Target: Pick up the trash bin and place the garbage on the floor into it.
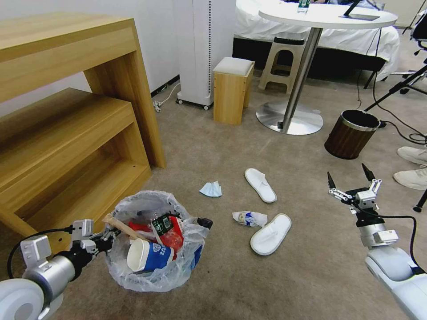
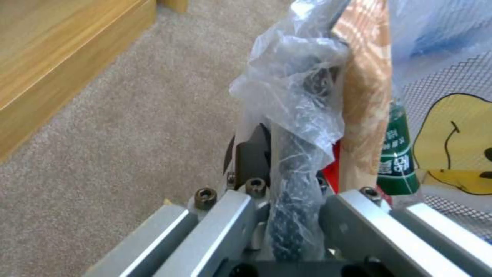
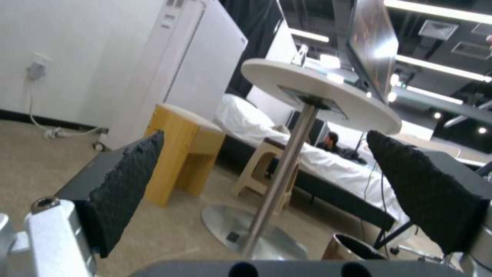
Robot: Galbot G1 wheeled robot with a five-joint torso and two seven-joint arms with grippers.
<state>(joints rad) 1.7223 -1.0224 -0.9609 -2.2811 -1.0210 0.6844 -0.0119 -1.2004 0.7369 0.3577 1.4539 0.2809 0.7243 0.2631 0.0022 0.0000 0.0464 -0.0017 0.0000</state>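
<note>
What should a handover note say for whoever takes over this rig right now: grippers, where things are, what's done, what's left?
Left gripper: shut on the trash bin, pinching its bagged rim at the side nearest the wooden shelf.
Right gripper: open, empty, raised above the floor to the right of the litter.
Done: the paper cup, wooden stick and red wrappers are in the bin.
Left on the carpet: the light-blue mask, a crumpled blue-white wrapper, two white slippers.
</note>
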